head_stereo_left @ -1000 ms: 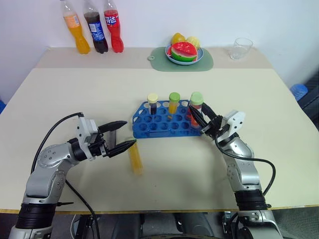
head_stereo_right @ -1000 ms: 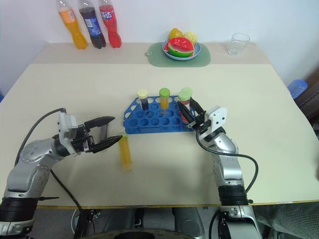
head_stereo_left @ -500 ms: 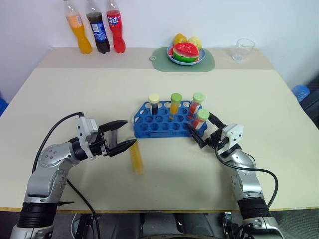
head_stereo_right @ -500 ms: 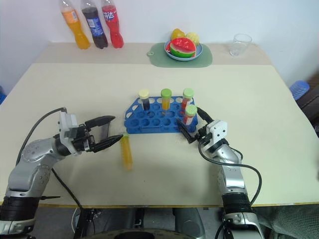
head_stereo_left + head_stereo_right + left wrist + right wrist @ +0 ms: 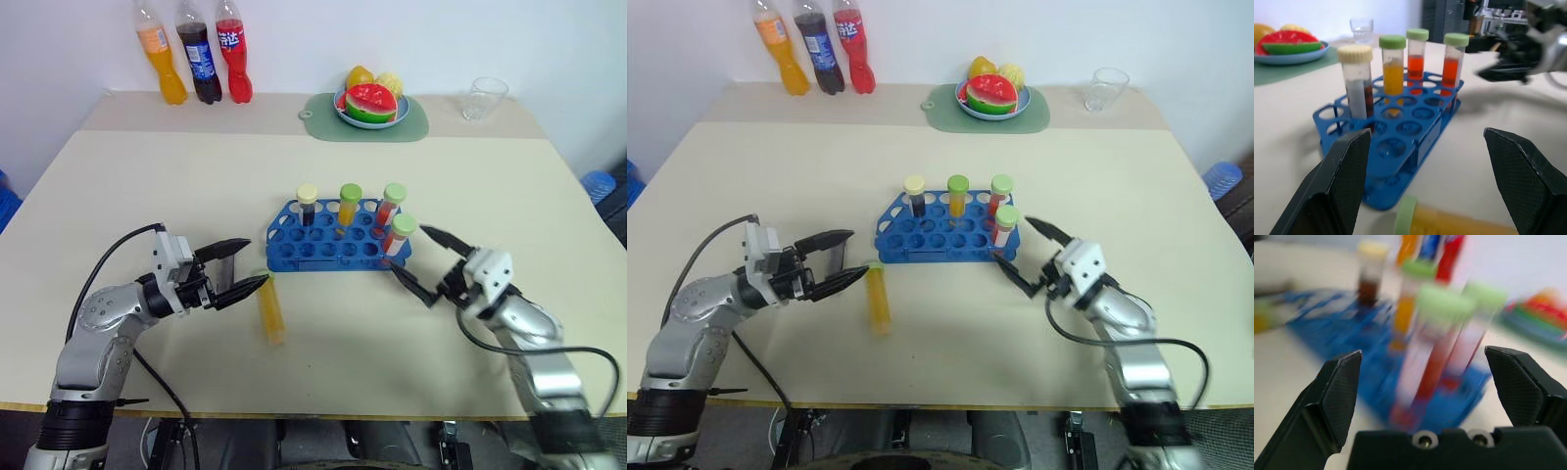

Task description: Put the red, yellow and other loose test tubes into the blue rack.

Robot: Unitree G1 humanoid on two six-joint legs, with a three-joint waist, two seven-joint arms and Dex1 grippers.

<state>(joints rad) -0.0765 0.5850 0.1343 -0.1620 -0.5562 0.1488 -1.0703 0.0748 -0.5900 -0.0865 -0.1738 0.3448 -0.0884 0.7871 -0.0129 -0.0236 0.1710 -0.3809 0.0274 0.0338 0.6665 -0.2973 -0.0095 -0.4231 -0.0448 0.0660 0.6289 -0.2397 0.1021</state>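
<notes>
Now both grippers, left (image 5: 238, 277) and right (image 5: 424, 265), gape empty beside the blue rack (image 5: 333, 245) (yellow tube (image 5: 269, 310) lies loose nearby).

The beige table (image 5: 147, 186) carries a blue rack (image 5: 333, 250), a yellow tube (image 5: 269, 311) and a green mat (image 5: 323, 110).

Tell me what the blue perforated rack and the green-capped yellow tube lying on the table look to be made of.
Blue perforated rack: likely moulded plastic with a slight gloss, judging by its thin uniform walls and round holes. Green-capped yellow tube lying on the table: clear wall showing the yellow fill, plastic or glass, I cannot tell which; the cap looks like matte plastic.
</notes>
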